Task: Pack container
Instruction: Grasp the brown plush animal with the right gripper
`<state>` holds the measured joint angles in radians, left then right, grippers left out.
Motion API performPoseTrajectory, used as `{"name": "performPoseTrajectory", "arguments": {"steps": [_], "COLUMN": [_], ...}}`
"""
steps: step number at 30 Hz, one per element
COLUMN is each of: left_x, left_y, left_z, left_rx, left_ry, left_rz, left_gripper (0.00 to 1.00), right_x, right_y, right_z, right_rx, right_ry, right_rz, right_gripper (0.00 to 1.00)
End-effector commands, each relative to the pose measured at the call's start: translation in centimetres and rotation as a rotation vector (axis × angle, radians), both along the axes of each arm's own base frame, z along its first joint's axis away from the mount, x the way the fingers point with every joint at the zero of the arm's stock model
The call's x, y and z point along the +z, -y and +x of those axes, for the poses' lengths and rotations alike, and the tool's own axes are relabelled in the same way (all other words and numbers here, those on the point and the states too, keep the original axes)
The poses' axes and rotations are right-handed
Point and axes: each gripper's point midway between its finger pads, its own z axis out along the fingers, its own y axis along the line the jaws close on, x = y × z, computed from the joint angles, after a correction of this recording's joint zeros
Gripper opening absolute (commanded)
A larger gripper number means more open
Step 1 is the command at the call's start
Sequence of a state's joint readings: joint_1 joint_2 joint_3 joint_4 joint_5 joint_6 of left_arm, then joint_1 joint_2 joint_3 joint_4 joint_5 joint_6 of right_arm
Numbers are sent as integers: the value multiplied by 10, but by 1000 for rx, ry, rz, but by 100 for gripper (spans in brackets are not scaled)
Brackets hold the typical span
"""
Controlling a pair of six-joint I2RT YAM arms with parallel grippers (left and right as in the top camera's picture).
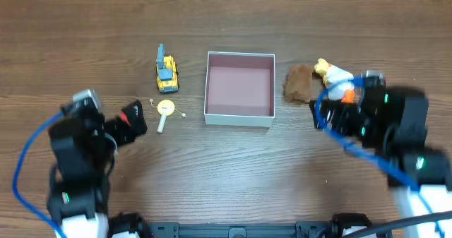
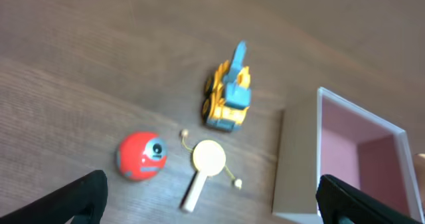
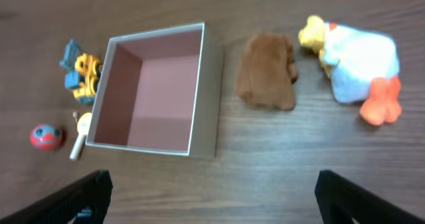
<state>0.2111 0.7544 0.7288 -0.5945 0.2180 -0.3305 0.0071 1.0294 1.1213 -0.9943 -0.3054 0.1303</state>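
The container [image 1: 239, 116] is a square white box with a pink inside, empty, at the table's middle. It also shows in the left wrist view [image 2: 299, 157] and the right wrist view [image 3: 206, 98]. Left of it lie a yellow toy truck [image 1: 167, 74], a yellow paddle drum [image 1: 165, 111] and a red ball [image 1: 131, 114]. Right of it lie a brown plush [image 1: 299, 82] and a white duck plush [image 1: 335, 78]. My left gripper [image 1: 133, 123] is open and empty, partly over the red ball [image 2: 141, 155]. My right gripper [image 1: 330, 111] is open and empty, just in front of the duck [image 3: 358, 64].
The left wrist view shows the truck [image 2: 229, 94] and paddle drum [image 2: 207, 161] ahead of the open fingers [image 2: 212, 211]. The right wrist view shows the brown plush [image 3: 267, 71] beyond bare wood between its fingers [image 3: 212, 204]. Blue cables trail along both arms.
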Motion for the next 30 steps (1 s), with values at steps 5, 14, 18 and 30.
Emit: {"name": "performPoseTrajectory", "arguments": {"steps": [5, 14, 18, 30], "left_x": [-36, -80, -81, -81], "left_y": [-7, -8, -8, -8], "left_z": [52, 56, 56, 56], "left_rx": [-64, -66, -66, -66], "left_ry": [-355, -496, -499, -499], "left_rz": [-42, -76, -77, -77], "left_gripper": [100, 100, 100, 100], "right_x": [-9, -113, -136, -198], "right_y": [-8, -11, -14, -9], "right_z": [74, 121, 134, 152], "right_rx": [23, -62, -115, -198], "right_ry": [-202, -399, -405, -477], "right_rz": [11, -100, -178, -198], "right_gripper": [100, 100, 100, 95]}}
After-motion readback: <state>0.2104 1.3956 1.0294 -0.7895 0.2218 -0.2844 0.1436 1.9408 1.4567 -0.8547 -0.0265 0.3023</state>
